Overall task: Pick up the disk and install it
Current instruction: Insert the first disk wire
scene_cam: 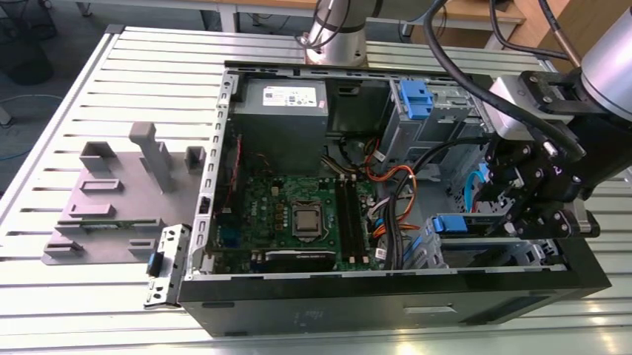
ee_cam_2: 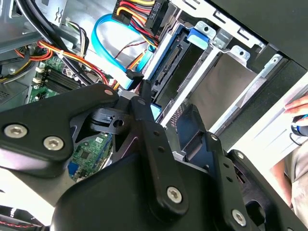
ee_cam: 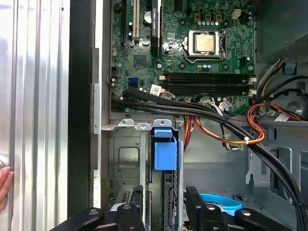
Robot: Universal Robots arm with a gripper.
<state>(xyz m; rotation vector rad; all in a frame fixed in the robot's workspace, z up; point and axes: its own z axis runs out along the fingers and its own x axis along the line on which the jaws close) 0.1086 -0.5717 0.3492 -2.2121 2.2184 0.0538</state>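
Observation:
The disk point(ee_cam: 165, 149) stands on edge in the drive cage at the case's front corner, its blue carrier frame toward the motherboard. In the exterior view its blue end point(scene_cam: 449, 223) shows at the cage's edge, on that view's right. My gripper point(ee_cam: 166, 204) reaches down over the cage, one black finger on each side of the disk, and is open. In the second wrist view the disk's blue edge and connector point(ee_cam_2: 168, 53) run along the cage slot, with the gripper point(ee_cam_2: 163, 108) around its near end. The disk's silver face is hidden.
The open computer case point(scene_cam: 395, 296) lies on a slatted metal table. Inside are the motherboard point(scene_cam: 296, 214), a grey power supply point(scene_cam: 281, 111), cable bundles point(ee_cam: 231, 130) and another bay with a blue latch point(scene_cam: 415, 100). A grey fixture point(scene_cam: 118, 192) sits beside the case. A hand point(ee_cam: 4, 185) is near the case.

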